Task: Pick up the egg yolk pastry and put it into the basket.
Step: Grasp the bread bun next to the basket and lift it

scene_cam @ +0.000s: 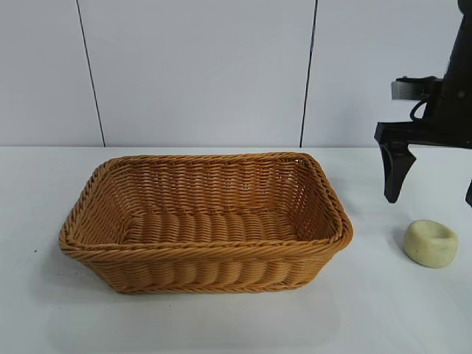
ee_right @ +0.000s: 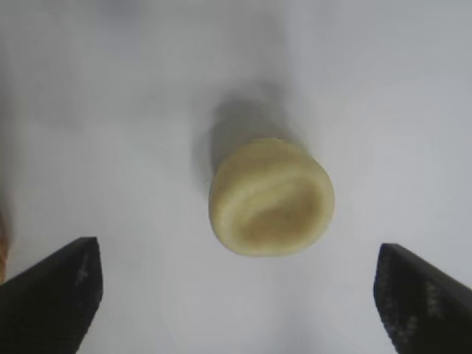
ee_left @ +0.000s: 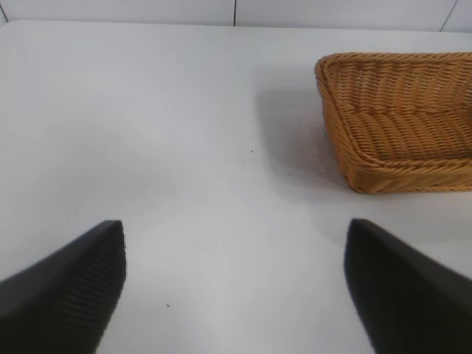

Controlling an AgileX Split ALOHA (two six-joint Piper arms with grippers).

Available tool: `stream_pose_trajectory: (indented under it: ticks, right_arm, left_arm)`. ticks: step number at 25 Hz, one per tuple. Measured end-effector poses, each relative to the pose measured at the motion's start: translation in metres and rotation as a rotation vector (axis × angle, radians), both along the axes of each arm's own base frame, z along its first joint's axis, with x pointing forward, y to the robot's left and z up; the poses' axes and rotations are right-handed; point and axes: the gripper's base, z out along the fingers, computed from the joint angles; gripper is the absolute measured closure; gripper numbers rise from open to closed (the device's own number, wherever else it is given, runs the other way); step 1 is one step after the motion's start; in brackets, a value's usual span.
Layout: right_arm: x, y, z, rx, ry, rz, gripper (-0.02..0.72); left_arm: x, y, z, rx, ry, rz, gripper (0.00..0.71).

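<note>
The egg yolk pastry [scene_cam: 431, 243] sits on the white counter [scene_cam: 383, 310], out at 3 o'clock from the basket [scene_cam: 203, 221] and clear of its rim, dent facing up. Above it hangs the right hand [scene_cam: 428, 193], fingers spread wide, released, gripping nothing. From the right wrist, the pastry [ee_right: 271, 196] lies between the two dark fingertips [ee_right: 55, 287], touching neither. The left hand [ee_left: 236, 284] is off at the basket's 9 o'clock side over bare counter, also wide open, with the basket [ee_left: 402, 122] well apart from it.
</note>
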Motion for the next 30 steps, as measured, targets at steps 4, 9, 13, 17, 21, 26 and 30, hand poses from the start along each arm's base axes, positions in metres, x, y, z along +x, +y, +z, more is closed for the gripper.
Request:
stream_pose_trajectory:
  ticks: [4, 9, 13, 17, 21, 26, 30]
  right_arm:
    - [0.003, -0.002, -0.021, -0.022, 0.027, 0.005, 0.010]
    - [0.007, -0.003, -0.027, -0.031, 0.008, 0.001, 0.010]
    - [0.007, -0.003, -0.034, -0.034, 0.015, -0.007, 0.010]
    - [0.007, -0.003, -0.041, -0.034, 0.033, -0.006, 0.010]
    - [0.007, -0.003, -0.041, -0.040, 0.034, -0.003, 0.067]
    - [0.006, -0.004, -0.041, -0.045, 0.043, 0.001, 0.386]
    - [0.006, -0.004, -0.040, -0.046, 0.058, 0.002, 0.627]
  left_arm:
    - [0.000, 0.000, 0.000, 0.000, 0.000, 0.000, 0.105]
    - [0.000, 0.000, 0.000, 0.000, 0.000, 0.000, 0.105]
    - [0.000, 0.000, 0.000, 0.000, 0.000, 0.000, 0.105]
    - [0.000, 0.000, 0.000, 0.000, 0.000, 0.000, 0.105]
    - [0.000, 0.000, 0.000, 0.000, 0.000, 0.000, 0.105]
    - [0.000, 0.000, 0.000, 0.000, 0.000, 0.000, 0.105]
    - [0.000, 0.000, 0.000, 0.000, 0.000, 0.000, 0.105]
